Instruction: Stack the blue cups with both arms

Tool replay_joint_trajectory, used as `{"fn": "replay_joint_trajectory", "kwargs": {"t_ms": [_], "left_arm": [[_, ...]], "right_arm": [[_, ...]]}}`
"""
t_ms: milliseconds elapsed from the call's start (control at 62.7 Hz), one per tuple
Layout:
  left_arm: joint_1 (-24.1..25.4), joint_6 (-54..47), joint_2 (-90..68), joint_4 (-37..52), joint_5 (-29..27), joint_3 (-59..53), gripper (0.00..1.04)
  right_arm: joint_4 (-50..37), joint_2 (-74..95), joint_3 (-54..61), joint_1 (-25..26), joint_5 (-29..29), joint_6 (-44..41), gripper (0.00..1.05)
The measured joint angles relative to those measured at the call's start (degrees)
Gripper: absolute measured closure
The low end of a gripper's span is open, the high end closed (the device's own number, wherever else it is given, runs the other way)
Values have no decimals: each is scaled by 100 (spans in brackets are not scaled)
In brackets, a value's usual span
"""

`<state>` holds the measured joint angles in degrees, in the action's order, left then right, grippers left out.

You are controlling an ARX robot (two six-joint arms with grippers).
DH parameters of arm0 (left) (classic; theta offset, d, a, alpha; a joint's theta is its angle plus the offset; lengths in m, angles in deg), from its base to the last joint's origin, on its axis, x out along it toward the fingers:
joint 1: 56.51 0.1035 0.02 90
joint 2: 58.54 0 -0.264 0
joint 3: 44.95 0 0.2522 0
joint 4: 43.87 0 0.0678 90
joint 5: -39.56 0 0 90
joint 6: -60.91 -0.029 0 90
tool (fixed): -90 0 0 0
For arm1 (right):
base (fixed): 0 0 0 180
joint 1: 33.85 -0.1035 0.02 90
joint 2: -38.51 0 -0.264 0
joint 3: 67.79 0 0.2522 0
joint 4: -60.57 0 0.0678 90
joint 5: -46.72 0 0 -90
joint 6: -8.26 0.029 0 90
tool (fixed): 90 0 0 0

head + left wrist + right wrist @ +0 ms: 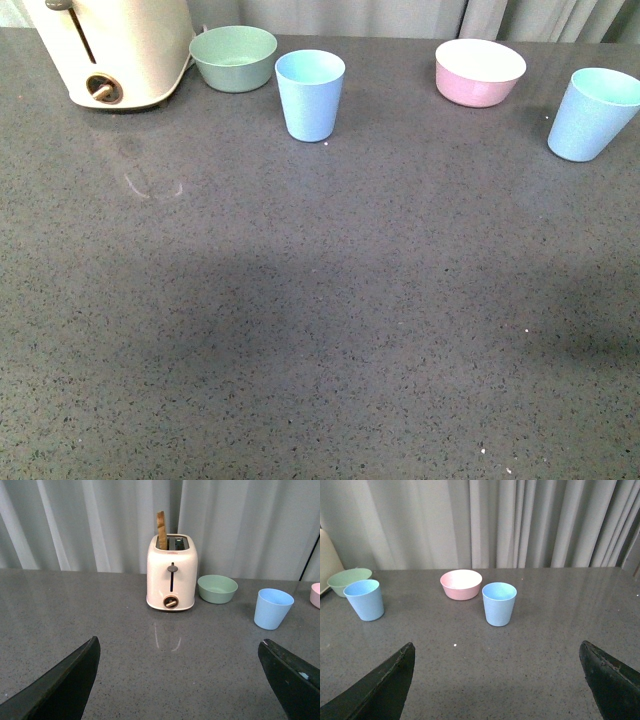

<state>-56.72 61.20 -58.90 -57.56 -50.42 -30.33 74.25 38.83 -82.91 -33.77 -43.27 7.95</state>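
Observation:
Two pale blue cups stand upright and apart on the grey countertop. One blue cup (310, 95) is at the back centre-left, next to the green bowl; it also shows in the left wrist view (273, 609) and the right wrist view (365, 600). The other blue cup (593, 114) is at the far right edge, and shows in the right wrist view (499, 604). Neither arm shows in the front view. My left gripper (179, 647) is open and empty, well short of the cups. My right gripper (497, 649) is open and empty, facing the right cup from a distance.
A cream toaster (110, 50) with a slice in one slot (161, 530) stands at the back left. A green bowl (233, 57) sits beside it. A pink bowl (480, 72) sits between the cups. Grey curtains hang behind the counter (300, 320).

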Motion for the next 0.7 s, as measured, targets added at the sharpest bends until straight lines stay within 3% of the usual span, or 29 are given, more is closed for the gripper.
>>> {"fn": "replay_joint_trajectory", "kwargs": {"t_ms": [702], "left_arm": [[31,-61,-146,-249,92,81,9]], "right_arm": [[0,0,0,0,-2,0,9]]}}
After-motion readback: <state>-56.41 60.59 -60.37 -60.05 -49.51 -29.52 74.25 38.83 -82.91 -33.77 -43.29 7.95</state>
